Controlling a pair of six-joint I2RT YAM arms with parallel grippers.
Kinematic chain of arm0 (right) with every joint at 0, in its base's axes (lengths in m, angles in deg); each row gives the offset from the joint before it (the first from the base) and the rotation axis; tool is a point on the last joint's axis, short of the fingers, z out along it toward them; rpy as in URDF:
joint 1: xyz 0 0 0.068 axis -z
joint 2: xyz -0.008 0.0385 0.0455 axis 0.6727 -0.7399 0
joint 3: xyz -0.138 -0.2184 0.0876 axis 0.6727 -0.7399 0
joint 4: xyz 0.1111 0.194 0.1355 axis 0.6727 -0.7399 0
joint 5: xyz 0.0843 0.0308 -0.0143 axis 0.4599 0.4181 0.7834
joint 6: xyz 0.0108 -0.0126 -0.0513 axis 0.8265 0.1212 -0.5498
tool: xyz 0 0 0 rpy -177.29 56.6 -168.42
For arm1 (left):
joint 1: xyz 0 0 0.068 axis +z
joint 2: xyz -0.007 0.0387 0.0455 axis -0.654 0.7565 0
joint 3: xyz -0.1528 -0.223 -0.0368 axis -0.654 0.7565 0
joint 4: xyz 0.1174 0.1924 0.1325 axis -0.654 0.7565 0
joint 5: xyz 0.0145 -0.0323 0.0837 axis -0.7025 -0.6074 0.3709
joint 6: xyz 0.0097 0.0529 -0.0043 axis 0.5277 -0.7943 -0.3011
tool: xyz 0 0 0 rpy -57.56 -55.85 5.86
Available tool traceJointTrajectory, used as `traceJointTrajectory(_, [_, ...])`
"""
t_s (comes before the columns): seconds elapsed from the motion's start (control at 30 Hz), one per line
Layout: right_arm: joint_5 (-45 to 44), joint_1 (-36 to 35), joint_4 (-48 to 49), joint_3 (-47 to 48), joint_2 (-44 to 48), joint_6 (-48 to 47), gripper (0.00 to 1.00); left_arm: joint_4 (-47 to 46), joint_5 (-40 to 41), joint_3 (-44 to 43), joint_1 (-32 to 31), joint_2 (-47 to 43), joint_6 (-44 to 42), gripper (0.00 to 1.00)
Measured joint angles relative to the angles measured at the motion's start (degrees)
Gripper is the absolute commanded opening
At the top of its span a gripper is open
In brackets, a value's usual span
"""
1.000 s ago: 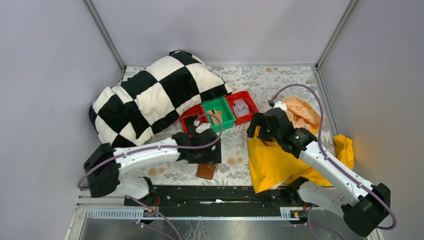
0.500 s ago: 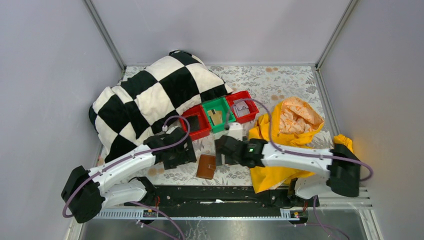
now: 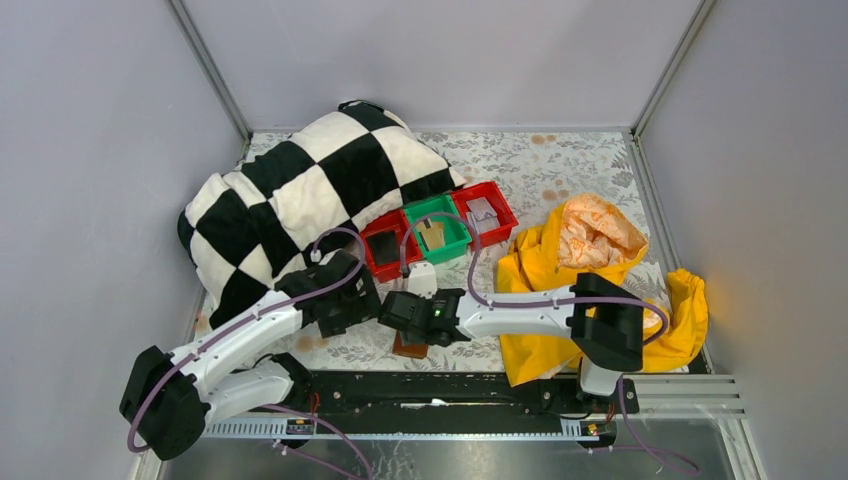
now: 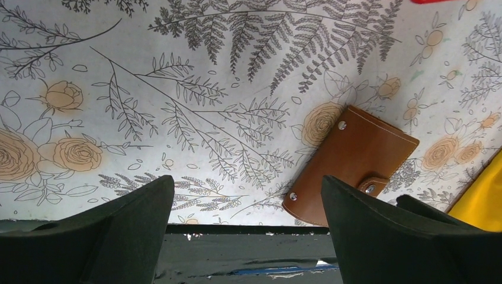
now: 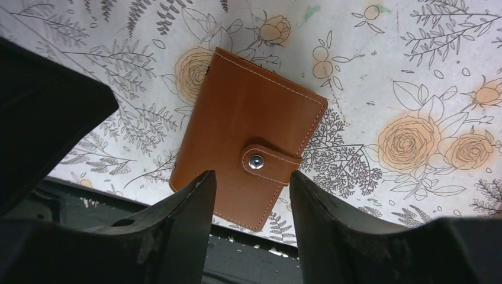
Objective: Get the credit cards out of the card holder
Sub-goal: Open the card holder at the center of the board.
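Note:
The card holder (image 5: 248, 139) is a brown leather wallet lying flat on the floral cloth near the front edge, closed, with its snap strap fastened. No credit cards show at it. My right gripper (image 5: 251, 174) is open and hovers right over it, a finger on each side of the strap end. In the top view the right gripper (image 3: 410, 322) hides most of the wallet (image 3: 408, 349). My left gripper (image 4: 247, 177) is open and empty, to the left of the wallet (image 4: 355, 160). In the top view the left gripper (image 3: 355, 306) sits beside the right one.
A checkered blanket (image 3: 300, 190) fills the back left. A left red bin (image 3: 372, 262), a green bin (image 3: 457, 240) with a tan flat piece, and a right red bin (image 3: 506, 211) stand behind the grippers. Yellow cloth (image 3: 540, 330) lies right. A black rail (image 3: 430, 385) runs along the front.
My right arm has swung left from the yellow cloth to above the wallet. My left gripper has moved off the wallet to the left.

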Motion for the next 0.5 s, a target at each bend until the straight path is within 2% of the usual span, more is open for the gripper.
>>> traceJointTrajectory(0.13, [0.0,-0.1,-0.1,0.7,-2.2,0.7,0.50,-0.7,0.0,1.3,0.1,0.0,0.2,0.98])
traceJointTrajectory(0.33, [-0.5,-0.2,-0.3,3.0,-4.9,1.3,0.49,-1.3,-0.2,2.1,0.2,0.0,0.1,0.98])
traceJointTrajectory(0.43, [-0.7,-0.2,-0.5,3.4,-5.9,1.6,0.52,-1.9,-0.5,2.1,0.2,0.0,0.1,0.98])
traceJointTrajectory(0.5, [-1.0,-0.2,-0.9,3.4,-6.1,2.0,0.49,-2.4,-0.6,2.1,0.2,0.0,0.1,0.98])
